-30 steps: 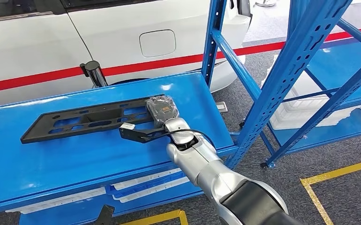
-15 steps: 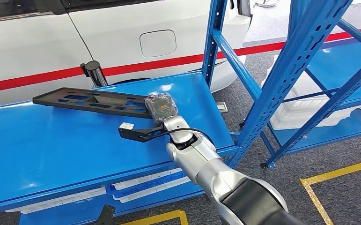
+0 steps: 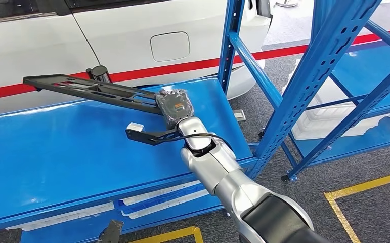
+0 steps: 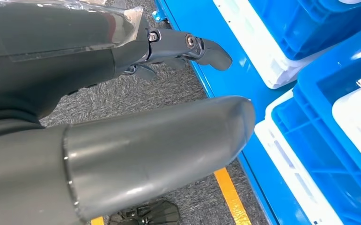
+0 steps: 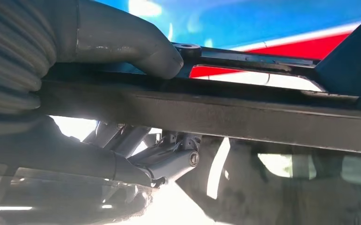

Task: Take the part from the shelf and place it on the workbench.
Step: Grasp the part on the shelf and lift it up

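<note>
Part: the long black part [image 3: 89, 91] is off the blue shelf [image 3: 56, 152], gripped at its near end and tilted, its far end raised toward the white car [image 3: 132, 30] behind.
Right hand: the right hand [image 3: 175, 109] holds the part's end; in the right wrist view the thumb [image 5: 136, 44] presses on the bar's upper face while the fingers [image 5: 169, 161] curl beneath it.
Left hand: the left hand [image 4: 122, 140] hangs low over grey carpet beside blue crates [image 4: 319, 117], fingers [image 4: 192, 47] spread, holding nothing.
Risk, sag: the grip sits at one end of a long piece, so its weight could twist it within the grasp or let it slide out.
Risk, collision: the far end stands near the car body and a dark post [image 3: 101, 76]; a careless swing could strike them, or the blue uprights [image 3: 329, 66] on turning.
Hidden: the workbench is not seen; the hand's plastic wrap blurs the finger contact; how firmly the part is seated cannot be told.
</note>
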### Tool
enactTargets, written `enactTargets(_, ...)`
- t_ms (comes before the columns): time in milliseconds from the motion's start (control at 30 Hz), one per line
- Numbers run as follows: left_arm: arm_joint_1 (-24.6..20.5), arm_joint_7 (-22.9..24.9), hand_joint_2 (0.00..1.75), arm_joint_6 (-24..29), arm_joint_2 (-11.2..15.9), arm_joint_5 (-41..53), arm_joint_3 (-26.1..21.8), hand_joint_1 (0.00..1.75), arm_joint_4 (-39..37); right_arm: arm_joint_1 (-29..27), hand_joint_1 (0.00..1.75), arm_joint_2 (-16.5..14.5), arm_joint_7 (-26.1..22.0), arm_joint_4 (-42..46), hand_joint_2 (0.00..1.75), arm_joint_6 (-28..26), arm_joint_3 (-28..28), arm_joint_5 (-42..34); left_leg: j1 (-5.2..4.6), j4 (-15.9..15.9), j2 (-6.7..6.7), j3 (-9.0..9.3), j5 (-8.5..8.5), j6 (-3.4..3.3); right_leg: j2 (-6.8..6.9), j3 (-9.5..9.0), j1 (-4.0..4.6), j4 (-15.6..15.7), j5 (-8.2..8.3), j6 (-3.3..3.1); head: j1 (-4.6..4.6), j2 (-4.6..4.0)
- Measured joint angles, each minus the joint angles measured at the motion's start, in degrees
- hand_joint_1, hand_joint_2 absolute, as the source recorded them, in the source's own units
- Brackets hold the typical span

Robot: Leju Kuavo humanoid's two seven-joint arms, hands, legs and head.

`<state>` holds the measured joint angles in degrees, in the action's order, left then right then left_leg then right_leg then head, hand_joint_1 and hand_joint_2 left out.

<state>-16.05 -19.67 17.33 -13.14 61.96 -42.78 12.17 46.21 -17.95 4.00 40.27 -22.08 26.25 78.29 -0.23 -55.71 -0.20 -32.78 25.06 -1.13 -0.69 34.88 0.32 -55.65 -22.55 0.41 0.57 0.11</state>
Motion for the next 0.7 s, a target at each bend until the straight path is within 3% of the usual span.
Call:
enactTargets(467,0.0,-0.1,0.0,-0.3,0.0,0.0,-0.7,0.0,0.0,-0.9,1.75,0.6,-0.1,3.0,1.75,0.0,0.0,-0.1,0.0,0.0,0.0,-0.08,0.0,0.0,0.0,0.07,0.0,0.0,0.0,0.0,0.0,0.0)
enactTargets(700,0.0,0.6,0.0,-6.6,0.0,-0.7,-1.3,0.0,0.0,-1.4,1.75,0.7,-3.3,7.8,1.75,0.3,0.0,-3.0,0.0,0.0,0.0,-0.14,-0.01,0.01,0.0,0.14,0.0,0.0,0.0,0.0,0.0,0.0)
